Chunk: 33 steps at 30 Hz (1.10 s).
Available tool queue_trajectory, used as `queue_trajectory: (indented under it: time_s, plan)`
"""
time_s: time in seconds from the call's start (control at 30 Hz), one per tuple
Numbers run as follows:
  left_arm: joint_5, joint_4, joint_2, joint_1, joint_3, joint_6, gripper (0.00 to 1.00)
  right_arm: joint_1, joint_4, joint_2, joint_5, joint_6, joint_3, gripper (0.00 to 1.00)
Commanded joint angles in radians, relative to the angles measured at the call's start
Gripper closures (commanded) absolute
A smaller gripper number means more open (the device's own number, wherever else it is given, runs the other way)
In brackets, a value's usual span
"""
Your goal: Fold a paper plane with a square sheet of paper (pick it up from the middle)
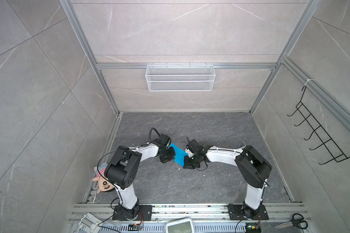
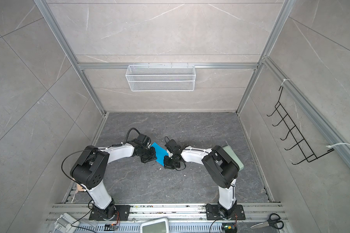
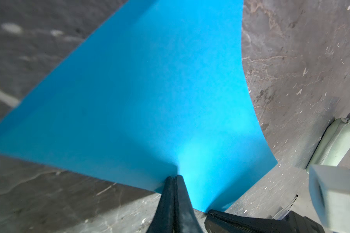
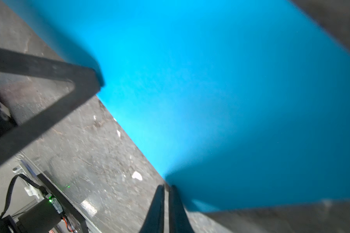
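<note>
I have the sheet [image 1: 178, 154] slung between both arms over the middle of the table [image 1: 210, 131]. The left pincer [image 3: 175, 178] is clamped on one edge and the right pincer [image 4: 167, 187] is at the same one, near a corner.

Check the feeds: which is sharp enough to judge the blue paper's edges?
Left wrist view: the square sheet of paper has fairly crisp edges and one bright glare patch. Right wrist view: motion-blurred, edges soft. Both top views: sharp but wide-angle bowed, and there it is small and half hidden.

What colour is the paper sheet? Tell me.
Plain sky-blue; the square sheet of paper shows best in the left wrist view.
</note>
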Motion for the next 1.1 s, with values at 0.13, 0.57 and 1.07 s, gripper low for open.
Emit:
queue_trajectory:
  time_s: [0.13, 0.57, 1.07]
  plan:
    - [-0.03, -0.062, 0.036, 0.004, 0.019, 0.038, 0.94, -0.014, -0.018, -0.077, -0.009, 0.049, -0.128, 0.88]
    - [0.015, -0.058, 0.034, 0.004, 0.037, 0.055, 0.93, -0.013, 0.075, -0.085, -0.013, -0.006, 0.015, 0.86]
    - [0.092, -0.096, 0.039, 0.005, 0.104, 0.206, 0.91, -0.015, -0.012, 0.116, 0.015, -0.037, 0.148, 0.87]
